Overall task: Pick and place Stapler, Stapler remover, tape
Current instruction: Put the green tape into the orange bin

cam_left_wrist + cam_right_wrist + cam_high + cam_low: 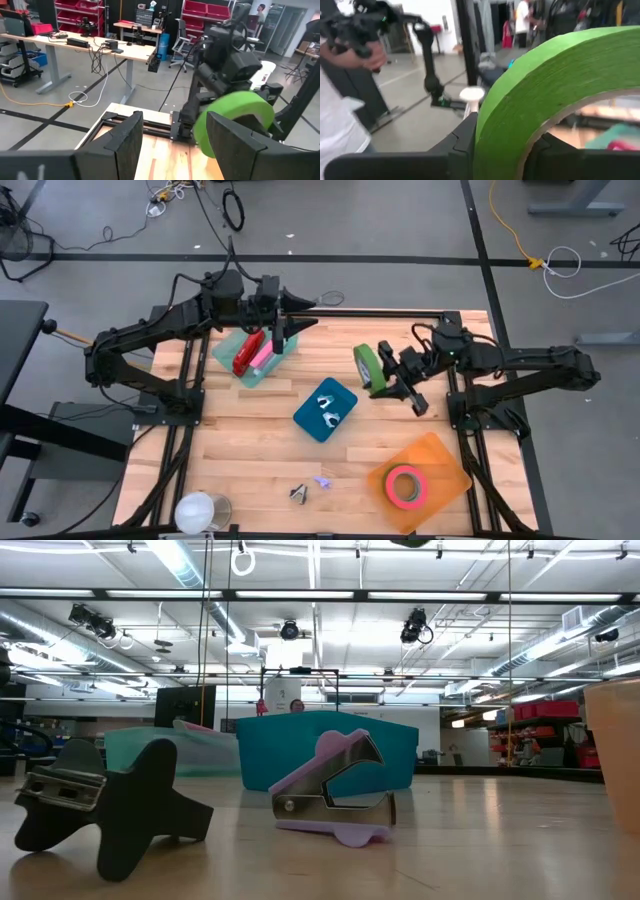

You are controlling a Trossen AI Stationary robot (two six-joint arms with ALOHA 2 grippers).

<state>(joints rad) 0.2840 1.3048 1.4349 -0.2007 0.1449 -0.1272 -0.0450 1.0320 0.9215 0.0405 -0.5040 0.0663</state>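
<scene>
Right gripper: the right gripper (385, 372) is clamping a green roll of tape (366, 368) and holding it upright above the wooden table (250, 440), between the teal bin and the right arm's base; in the right wrist view the green roll of tape (555, 95) is filling most of the frame
Left gripper: the left gripper (278, 340) is hovering with its fingers (125, 142) spread and holding nothing, over the pale green rectangular tray (225, 350) at the far left part of the table
Stapler: a red stapler (246, 354) is lying in the pale green tray beside a pink item (264, 356), just under the left gripper
Staple removers: a black claw-type staple remover (299, 494) and a lilac claw-type staple remover (322, 480) are sitting on the bare wood near the front edge, just beside each other; in the low view the black one (110, 805) and the lilac one (335, 795) are standing in front of the teal bin
Teal bin: a dark teal rectangular bin (325, 409) is sitting mid-table with small metallic pieces inside, which I cannot identify
Orange tray: a translucent orange tray (440, 465) at the front right is holding a pink roll of tape (405, 485)
Other: a white round object (196, 511) is resting at the front left corner
</scene>
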